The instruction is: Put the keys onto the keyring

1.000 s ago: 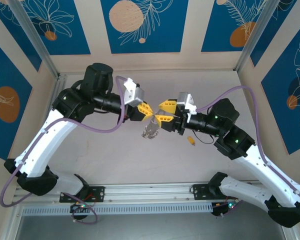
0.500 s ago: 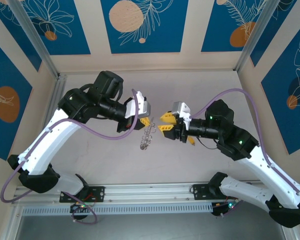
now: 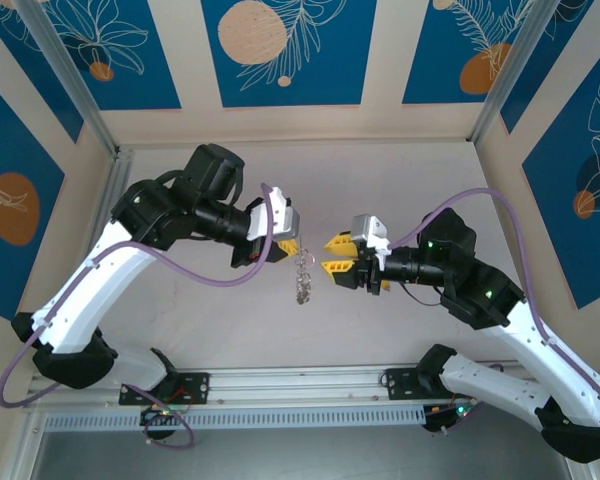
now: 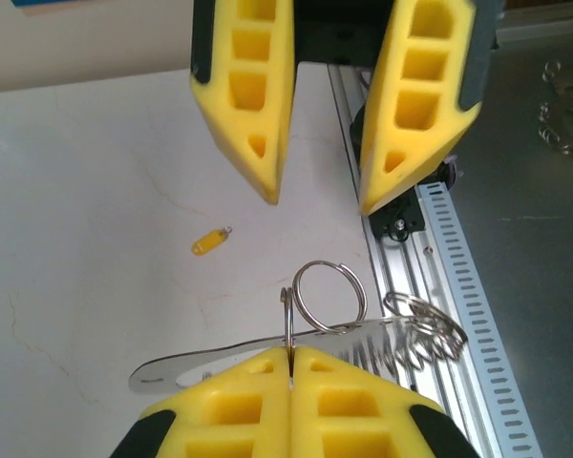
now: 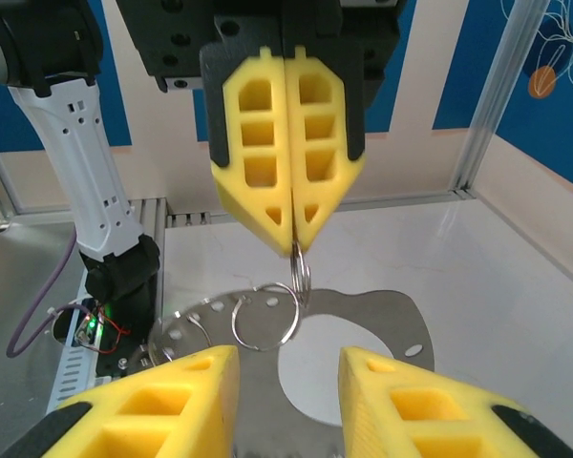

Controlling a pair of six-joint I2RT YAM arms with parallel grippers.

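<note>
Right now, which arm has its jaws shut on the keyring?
The left arm: its jaws are pressed together on the keyring; the right arm has jaws standing apart, empty.

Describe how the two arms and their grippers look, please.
The left arm and right arm have white shells and black joints, each with a loose purple cable. The left gripper and right gripper have yellow wedge-shaped fingers with square holes, on black mounts.
</note>
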